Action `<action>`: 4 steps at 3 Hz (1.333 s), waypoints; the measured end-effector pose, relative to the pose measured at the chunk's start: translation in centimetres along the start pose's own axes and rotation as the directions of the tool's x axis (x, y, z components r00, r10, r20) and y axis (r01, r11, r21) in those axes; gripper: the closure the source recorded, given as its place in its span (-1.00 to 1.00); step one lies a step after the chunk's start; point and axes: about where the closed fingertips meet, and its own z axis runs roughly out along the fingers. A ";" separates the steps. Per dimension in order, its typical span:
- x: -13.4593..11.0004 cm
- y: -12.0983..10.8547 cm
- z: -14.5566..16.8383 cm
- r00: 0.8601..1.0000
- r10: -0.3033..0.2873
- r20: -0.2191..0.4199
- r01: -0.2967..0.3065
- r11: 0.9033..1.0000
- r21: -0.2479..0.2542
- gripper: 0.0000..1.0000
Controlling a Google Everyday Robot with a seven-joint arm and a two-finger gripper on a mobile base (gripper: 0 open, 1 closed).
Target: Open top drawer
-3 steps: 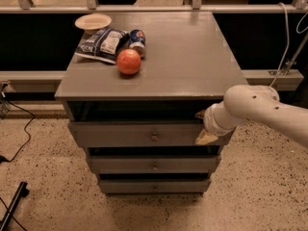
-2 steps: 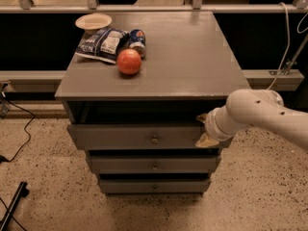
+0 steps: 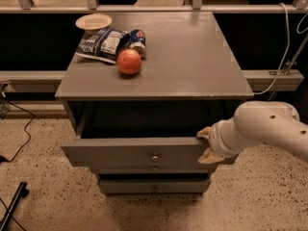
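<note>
step: pulling top drawer [image 3: 139, 150] open | drawer: front stands well out under cabinet [image 3: 192, 57] top | gripper [image 3: 206, 144]: at front's right end, jaws spread | advice: off-centre hold, so pull straight, level, slowly to avoid jamming

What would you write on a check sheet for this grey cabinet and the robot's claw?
Surface: grey cabinet top, things sit at its back left.
Job's things: top drawer pulled partway out, dark inside; knob untouched.
Clutter: red round fruit, snack bag, can, small dish.
Claw: claw at the drawer front's right end.
Cables: black cable on the floor, left; white cable, right.
Surroundings: speckled floor, railing behind.
</note>
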 end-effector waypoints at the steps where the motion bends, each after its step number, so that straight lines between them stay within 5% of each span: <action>1: -1.9 4.9 -3.2 0.999 -0.040 0.017 0.041 0.998 -0.048 -0.06; 3: -5.2 10.3 -8.4 0.991 -0.111 0.079 0.118 0.989 -0.094 -0.16; 4: -5.5 8.9 -9.4 0.992 -0.108 0.070 0.113 0.991 -0.071 -0.16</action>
